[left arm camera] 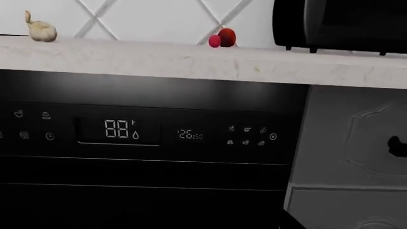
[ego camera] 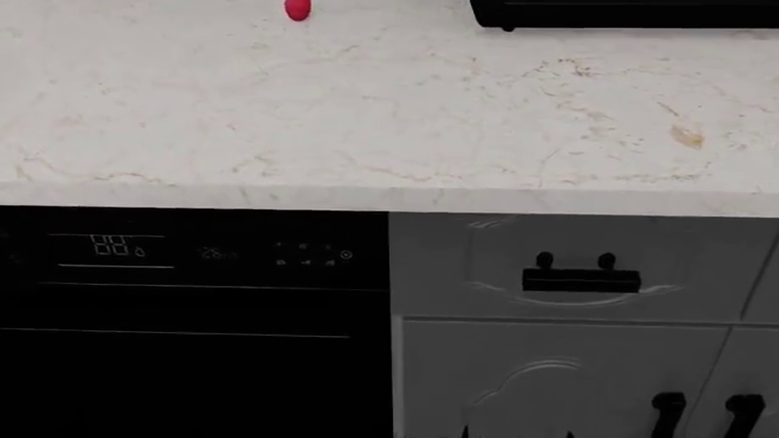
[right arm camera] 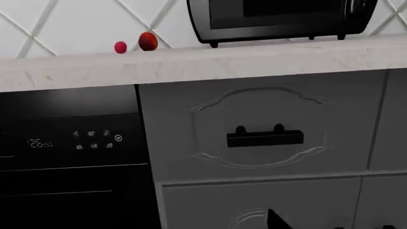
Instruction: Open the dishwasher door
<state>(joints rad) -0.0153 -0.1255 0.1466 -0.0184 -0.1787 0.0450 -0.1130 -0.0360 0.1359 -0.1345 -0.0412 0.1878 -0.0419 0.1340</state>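
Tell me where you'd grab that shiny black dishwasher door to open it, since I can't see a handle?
Probably the top edge of the dishwasher door, just under the countertop lip above the control strip. The front is flat and glossy with no handle showing, so that dark recess looks like the only purchase. Approach from the front, hooking fingertips over the top and pulling outward and down.

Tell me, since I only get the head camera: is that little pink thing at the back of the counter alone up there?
Observer: No. The left wrist view shows a larger red fruit right beside the small pink one.
Operator: Anything else on that counter?
Observer: A garlic bulb, by the tiled wall, above the dishwasher door.
Operator: And the black box cut off at my top edge?
Observer: The right wrist view shows its front: a black countertop appliance with a dark window, standing on small feet.
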